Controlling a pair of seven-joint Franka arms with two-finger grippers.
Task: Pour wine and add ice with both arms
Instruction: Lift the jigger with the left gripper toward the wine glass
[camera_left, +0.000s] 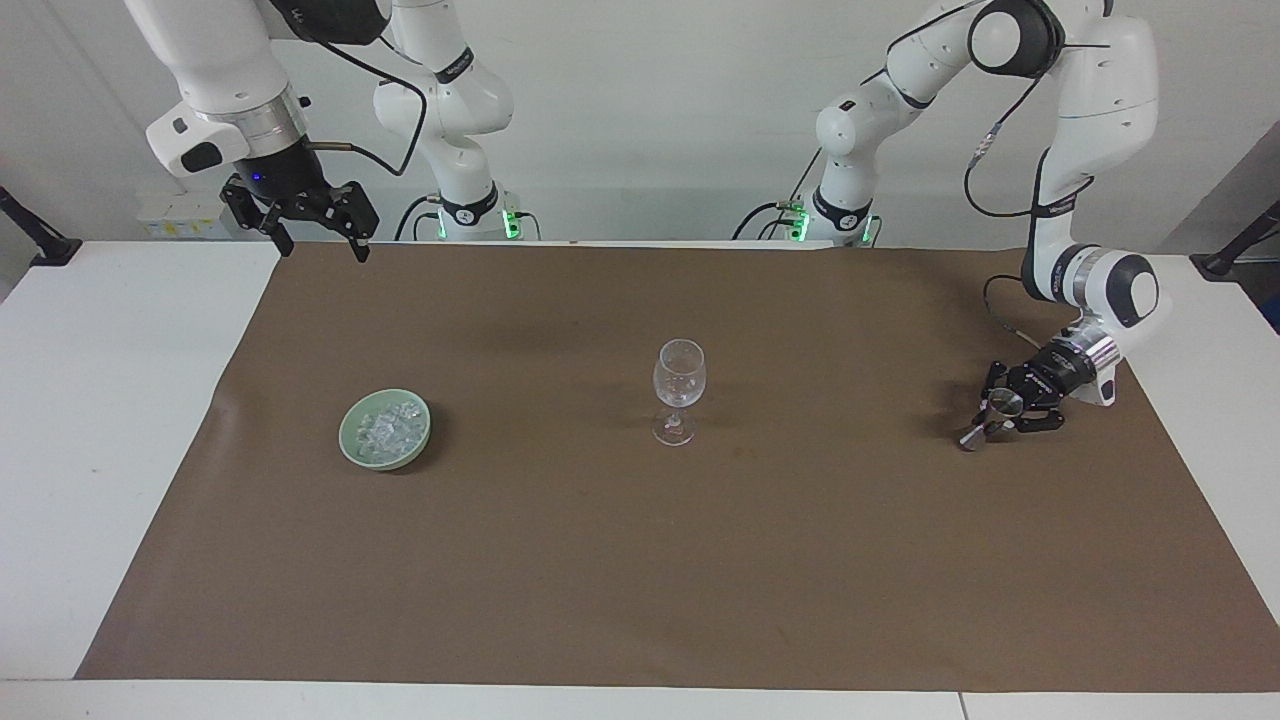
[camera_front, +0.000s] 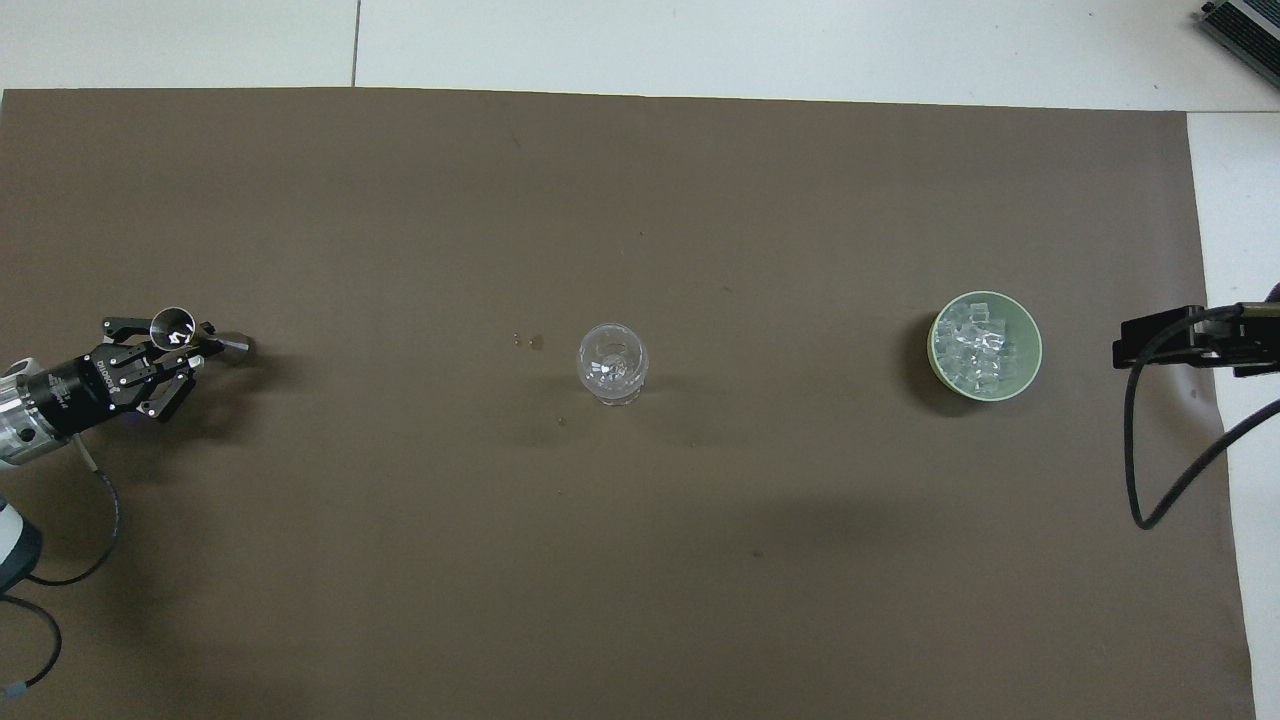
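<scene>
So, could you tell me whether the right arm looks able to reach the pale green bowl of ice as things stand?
Probably yes: the right gripper hangs open, and nothing stands between it and the pale green bowl of ice.

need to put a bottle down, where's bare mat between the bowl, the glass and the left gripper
Bare mat lies between the green bowl and wine glass, and between the glass and the left gripper, which grips a metal jigger. Nowhere is crowded.

Cut off, hidden and too small to read

Overhead, the right hand (camera_front: 1165, 340) is cropped at 3 o'clock, only a black edge and cable showing, and the left arm (camera_front: 20, 425) leaves the frame at 9 o'clock. Facing, both arms' upper links run off at 12 o'clock. The small metal cup (camera_left: 1004, 404) in the left hand (camera_left: 1000, 418) hides the fingertips; its contents cannot be told.
</scene>
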